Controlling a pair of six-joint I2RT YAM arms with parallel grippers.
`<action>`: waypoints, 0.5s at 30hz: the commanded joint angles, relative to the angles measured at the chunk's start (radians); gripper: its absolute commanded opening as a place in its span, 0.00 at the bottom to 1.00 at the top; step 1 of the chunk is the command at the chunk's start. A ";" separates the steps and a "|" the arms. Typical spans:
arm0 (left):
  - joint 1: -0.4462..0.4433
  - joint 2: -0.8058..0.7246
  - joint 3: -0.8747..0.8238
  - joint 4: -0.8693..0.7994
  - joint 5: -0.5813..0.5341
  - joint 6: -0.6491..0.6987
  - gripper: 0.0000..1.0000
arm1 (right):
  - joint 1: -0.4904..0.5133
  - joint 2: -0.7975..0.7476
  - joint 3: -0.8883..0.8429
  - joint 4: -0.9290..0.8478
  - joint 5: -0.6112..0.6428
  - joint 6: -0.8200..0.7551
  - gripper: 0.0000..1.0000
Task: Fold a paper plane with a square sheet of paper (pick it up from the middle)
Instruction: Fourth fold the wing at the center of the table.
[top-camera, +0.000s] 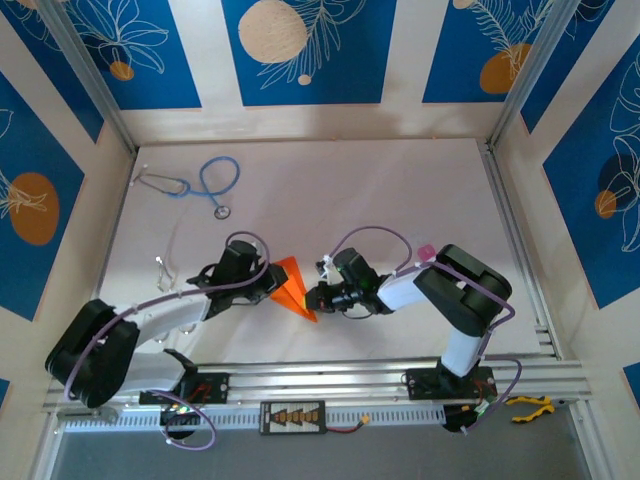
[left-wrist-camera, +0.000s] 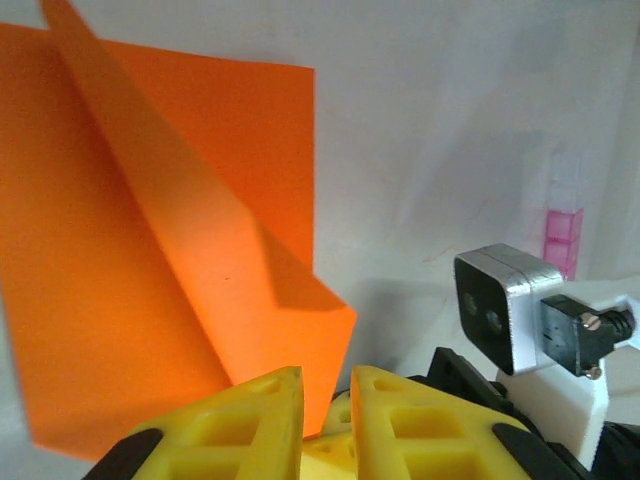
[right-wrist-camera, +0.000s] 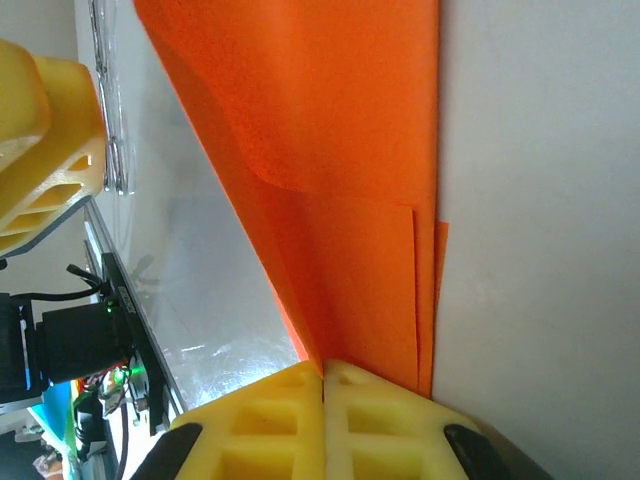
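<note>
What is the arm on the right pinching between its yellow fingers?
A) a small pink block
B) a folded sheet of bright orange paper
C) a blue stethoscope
B: the right gripper is shut on the edge of the folded bright orange paper, while the blue stethoscope lies well away from it.

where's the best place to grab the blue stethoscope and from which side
Probably the stethoscope's blue tube loop, from straight above, straddling it: it lies flat on the table with room either side, while the chest piece is a low disc.
</note>
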 joint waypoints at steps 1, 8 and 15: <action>-0.009 0.033 0.037 0.054 0.042 0.025 0.17 | -0.014 0.011 -0.017 0.014 -0.039 0.027 0.02; -0.029 0.088 0.052 0.066 0.031 0.023 0.14 | -0.044 0.028 -0.044 0.099 -0.094 0.083 0.01; -0.045 0.152 0.066 0.102 0.038 0.029 0.14 | -0.056 0.053 -0.048 0.122 -0.124 0.113 0.01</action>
